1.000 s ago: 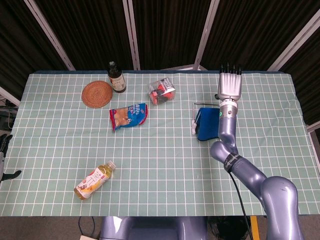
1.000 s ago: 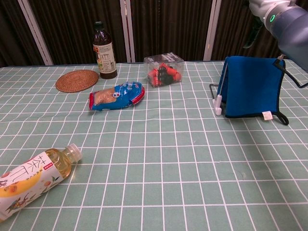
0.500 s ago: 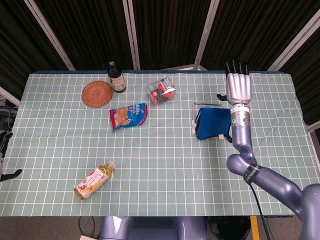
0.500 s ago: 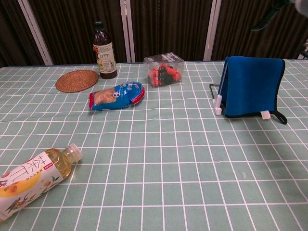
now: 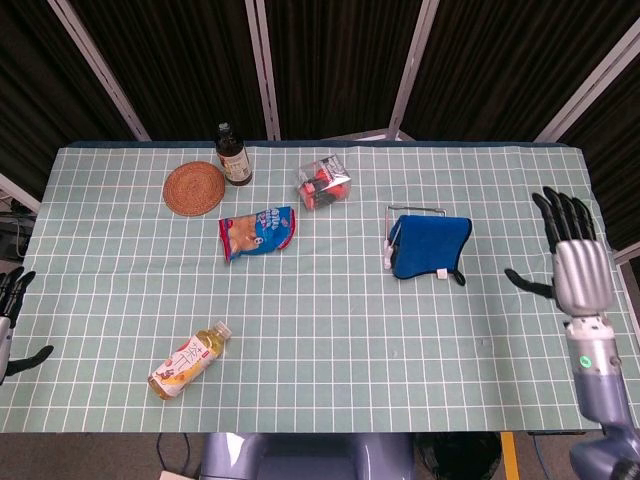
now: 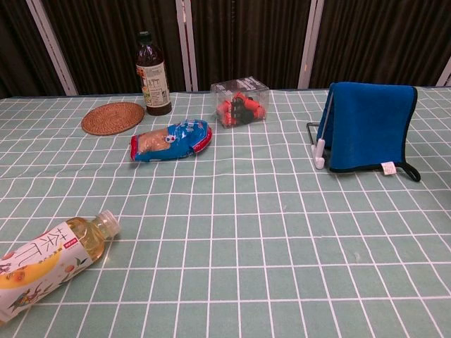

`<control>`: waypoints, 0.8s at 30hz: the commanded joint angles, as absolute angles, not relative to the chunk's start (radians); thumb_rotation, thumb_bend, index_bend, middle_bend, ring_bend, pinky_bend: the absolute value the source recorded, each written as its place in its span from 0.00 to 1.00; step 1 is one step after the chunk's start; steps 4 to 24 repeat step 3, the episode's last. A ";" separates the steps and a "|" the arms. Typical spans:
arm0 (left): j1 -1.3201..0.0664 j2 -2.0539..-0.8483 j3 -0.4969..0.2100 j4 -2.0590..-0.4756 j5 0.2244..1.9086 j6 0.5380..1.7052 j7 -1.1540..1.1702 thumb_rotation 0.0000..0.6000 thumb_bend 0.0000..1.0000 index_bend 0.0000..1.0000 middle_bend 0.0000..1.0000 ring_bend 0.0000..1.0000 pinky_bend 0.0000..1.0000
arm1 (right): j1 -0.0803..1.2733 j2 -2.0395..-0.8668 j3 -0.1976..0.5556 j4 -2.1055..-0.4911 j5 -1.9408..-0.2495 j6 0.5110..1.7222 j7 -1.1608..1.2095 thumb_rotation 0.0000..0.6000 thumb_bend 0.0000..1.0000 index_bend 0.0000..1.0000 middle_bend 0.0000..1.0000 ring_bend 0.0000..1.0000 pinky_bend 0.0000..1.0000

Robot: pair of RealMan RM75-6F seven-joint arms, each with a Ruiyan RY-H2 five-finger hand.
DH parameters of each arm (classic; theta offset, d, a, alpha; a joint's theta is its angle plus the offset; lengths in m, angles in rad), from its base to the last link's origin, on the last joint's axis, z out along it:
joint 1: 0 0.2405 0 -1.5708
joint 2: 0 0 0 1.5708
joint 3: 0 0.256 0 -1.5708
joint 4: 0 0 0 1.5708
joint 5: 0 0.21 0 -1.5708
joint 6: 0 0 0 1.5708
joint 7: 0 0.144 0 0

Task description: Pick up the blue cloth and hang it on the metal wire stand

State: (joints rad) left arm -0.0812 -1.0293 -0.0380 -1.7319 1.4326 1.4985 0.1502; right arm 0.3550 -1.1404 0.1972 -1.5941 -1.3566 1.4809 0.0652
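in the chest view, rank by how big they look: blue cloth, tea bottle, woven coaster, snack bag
1. tea bottle, though it lies nearest the camera, which inflates it
2. blue cloth
3. snack bag
4. woven coaster, farther back, so its true size is unsure

Far edge: a bottle (image 5: 234, 155) stands upright beside a mat (image 5: 194, 187); a clear box (image 5: 323, 183) lies further right.
Centre-left: a snack bag (image 5: 257, 231) lies flat, close to the box and the mat.
Near-left: a tea bottle (image 5: 189, 361) lies on its side near the desk (image 5: 320, 400) edge.
Right-centre: the stand (image 6: 318, 144) rises from the desk with the cloth (image 6: 368, 125) draped over it; a black loop trails at its near right.
Middle and near-right: bare checked cover is seen between the snack bag, the tea bottle and the stand.
Right hand (image 5: 573, 267): held beside the right edge, fingers (image 5: 562, 213) spread, well apart from the stand.
Left hand (image 5: 10, 322): partly seen off the left edge.
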 commanded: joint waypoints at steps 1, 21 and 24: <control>-0.074 -1.028 -0.033 -1.738 1.443 1.509 0.152 1.00 0.00 0.00 0.00 0.00 0.00 | 0.259 -1.096 0.118 -1.638 -1.419 1.553 0.064 1.00 0.00 0.00 0.00 0.00 0.00; -0.071 -1.029 -0.031 -1.738 1.451 1.514 0.155 1.00 0.00 0.00 0.00 0.00 0.00 | 0.234 -1.103 0.103 -1.623 -1.427 1.568 0.066 1.00 0.00 0.00 0.00 0.00 0.00; -0.071 -1.029 -0.031 -1.738 1.451 1.514 0.155 1.00 0.00 0.00 0.00 0.00 0.00 | 0.234 -1.103 0.103 -1.623 -1.427 1.568 0.066 1.00 0.00 0.00 0.00 0.00 0.00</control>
